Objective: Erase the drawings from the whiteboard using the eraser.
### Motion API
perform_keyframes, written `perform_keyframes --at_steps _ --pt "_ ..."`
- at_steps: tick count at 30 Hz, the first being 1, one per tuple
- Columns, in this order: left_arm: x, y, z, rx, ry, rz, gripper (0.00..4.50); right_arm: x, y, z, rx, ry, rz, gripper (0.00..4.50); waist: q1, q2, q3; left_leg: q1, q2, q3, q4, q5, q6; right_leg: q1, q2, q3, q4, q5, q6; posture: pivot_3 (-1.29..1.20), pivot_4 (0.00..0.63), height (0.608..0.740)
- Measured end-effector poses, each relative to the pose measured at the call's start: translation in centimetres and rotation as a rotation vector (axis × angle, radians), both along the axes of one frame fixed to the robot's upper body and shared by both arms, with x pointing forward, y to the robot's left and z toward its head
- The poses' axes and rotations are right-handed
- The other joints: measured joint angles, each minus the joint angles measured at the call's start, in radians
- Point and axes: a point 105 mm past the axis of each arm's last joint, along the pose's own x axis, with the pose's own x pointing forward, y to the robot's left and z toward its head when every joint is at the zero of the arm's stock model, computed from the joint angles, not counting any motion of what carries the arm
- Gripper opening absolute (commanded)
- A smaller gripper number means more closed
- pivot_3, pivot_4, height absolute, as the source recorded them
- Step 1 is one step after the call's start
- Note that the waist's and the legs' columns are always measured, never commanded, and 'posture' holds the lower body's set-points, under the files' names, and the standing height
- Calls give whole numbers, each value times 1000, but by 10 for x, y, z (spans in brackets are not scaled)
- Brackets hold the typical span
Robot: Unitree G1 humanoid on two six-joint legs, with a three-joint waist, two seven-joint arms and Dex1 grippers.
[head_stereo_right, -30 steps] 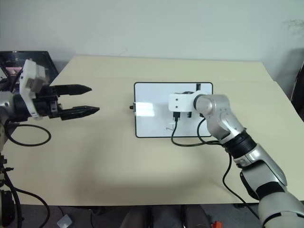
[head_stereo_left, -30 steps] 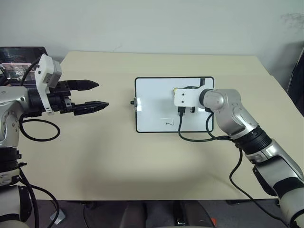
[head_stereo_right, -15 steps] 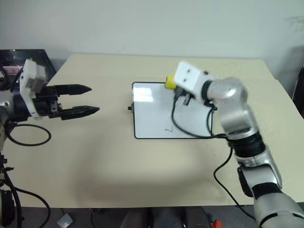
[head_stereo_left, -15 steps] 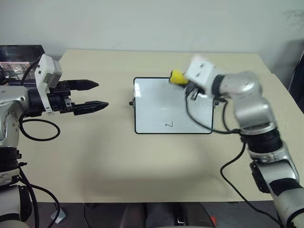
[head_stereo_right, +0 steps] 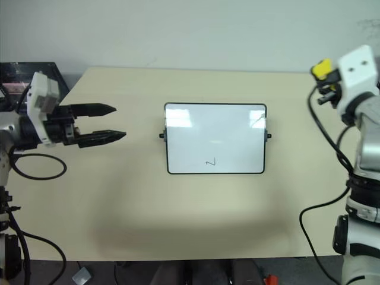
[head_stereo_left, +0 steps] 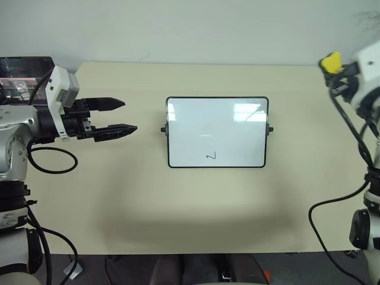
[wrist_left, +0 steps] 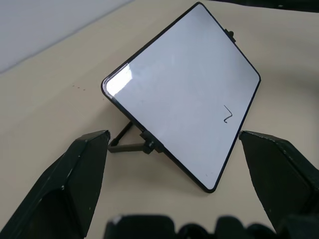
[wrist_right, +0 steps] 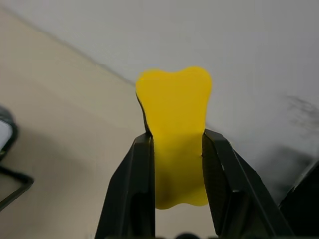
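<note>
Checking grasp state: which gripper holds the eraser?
The right gripper, shut on the yellow eraser; the left gripper stands open, holding nothing.

Beige table (head_stereo_left: 178, 202), whiteboard (head_stereo_left: 217, 132) propped mid-table on its stand, one small squiggle (head_stereo_left: 210, 156) near its lower edge

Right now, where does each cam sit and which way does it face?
Head stereo pair: looks forward and down at the table, whiteboard, left gripper and right gripper.
Left wrist: looks along its open fingers at the whiteboard.
Right wrist: looks along its fingers clamping the eraser, facing the wall.
Shared: head and left wrist both show the remaining squiggle.
</note>
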Motion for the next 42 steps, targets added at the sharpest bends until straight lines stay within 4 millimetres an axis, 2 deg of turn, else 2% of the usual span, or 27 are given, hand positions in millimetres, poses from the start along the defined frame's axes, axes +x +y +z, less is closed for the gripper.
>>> perform_keyframes --at_steps 2,5,10,13,14,17,20,24,26,28,30,33,38,42 --pt "0 0 -1 1 6 -1 4500 -4 -12 -15 25 15 -30 959 -3 0 0 0 0 1 0 0 0 0 0 1 0 0 0 0 150 740" --pt "1 -1 -3 9 14 -4 4500 -7 -19 -28 46 33 -47 959 -7 1 1 1 0 2 0 0 0 0 0 2 1 0 0 0 150 740" --pt "3 0 1 11 -2 -2 4500 -8 -18 -27 71 17 -32 959 -6 1 1 1 0 2 1 0 0 0 2 1 1 0 0 0 150 740" --pt "3 0 0 13 2 -6 4500 -7 -6 -24 47 17 14 959 -5 1 1 1 0 3 1 0 0 0 2 2 1 0 0 0 150 740" --pt "3 0 -1 14 4 -7 4500 -7 4 -23 33 19 53 959 -6 2 1 1 0 3 1 0 0 0 2 2 1 0 0 0 150 740" --pt "4 -2 -2 15 8 -15 4500 -10 57 -21 -59 49 275 959 -6 2 1 1 0 2 1 0 0 0 3 2 1 0 0 0 150 740" --pt "4 -2 -2 14 11 -17 4500 -14 109 -32 -161 117 482 959 -5 2 1 1 0 1 1 0 0 0 4 1 1 0 0 0 150 740" --pt "5 -3 -2 11 10 -22 4500 -13 166 -49 -241 167 650 959 -4 2 1 0 1 1 2 0 0 0 4 1 1 0 0 0 150 740" --pt "5 -3 -3 9 12 -20 4500 -9 180 -56 -313 153 664 959 -3 1 1 0 0 1 2 0 0 0 4 1 1 0 0 0 150 740" --pt "5 -4 -3 11 11 -21 4500 -5 206 -62 -453 97 693 959 -3 1 1 0 0 1 2 0 0 -1 4 1 1 0 0 0 150 740" --pt "5 -4 -4 12 12 -21 4500 -9 228 -75 -584 71 750 959 -3 1 1 -1 0 1 2 0 0 -1 4 1 1 0 0 0 150 740" --pt "5 -3 -5 13 16 -18 4500 -11 242 -93 -708 65 790 959 1 1 1 -1 0 0 2 0 0 -1 3 0 1 0 0 0 150 740" --pt "4 -2 -11 17 31 -4 4500 -10 250 -121 -868 103 822 959 -1 1 1 -1 0 -1 2 0 0 -1 2 0 1 0 0 0 150 740" --pt "3 -4 -10 22 24 -9 4500 -5 250 -129 -932 136 806 959 -1 1 1 -1 0 -2 3 0 0 -1 2 0 2 0 0 0 150 740"
